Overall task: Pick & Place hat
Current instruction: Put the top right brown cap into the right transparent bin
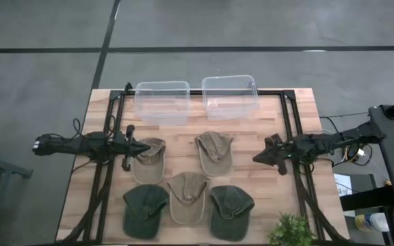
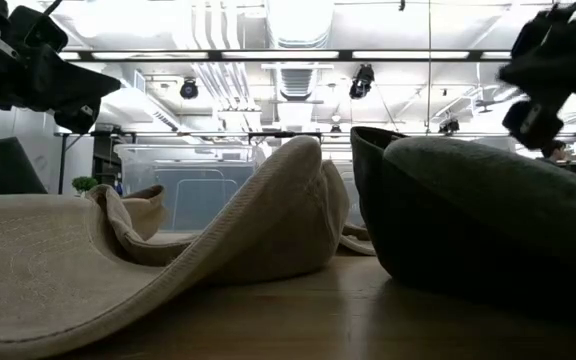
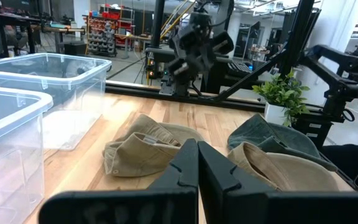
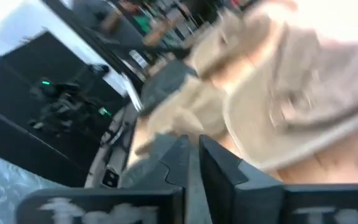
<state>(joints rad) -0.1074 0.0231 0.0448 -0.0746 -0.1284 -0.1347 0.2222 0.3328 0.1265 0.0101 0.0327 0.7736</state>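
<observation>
Five hats lie flat on the wooden table: three tan ones (image 1: 148, 160), (image 1: 214, 152), (image 1: 187, 196) and two dark green ones (image 1: 144, 210), (image 1: 230, 212). My left gripper (image 1: 144, 148) is shut and empty. It hovers over the far part of the left tan hat and shows raised in the low view (image 2: 38, 65). My right gripper (image 1: 257, 158) is shut and empty. It hovers to the right of the right tan hat, also raised above the table (image 2: 548, 75). Its wrist view is blurred.
Two clear plastic bins (image 1: 161, 101), (image 1: 230, 96) stand side by side at the table's far edge. A small green plant (image 1: 291, 231) stands at the near right corner. Black frame rails (image 1: 108, 137), (image 1: 294, 130) run along both sides of the table.
</observation>
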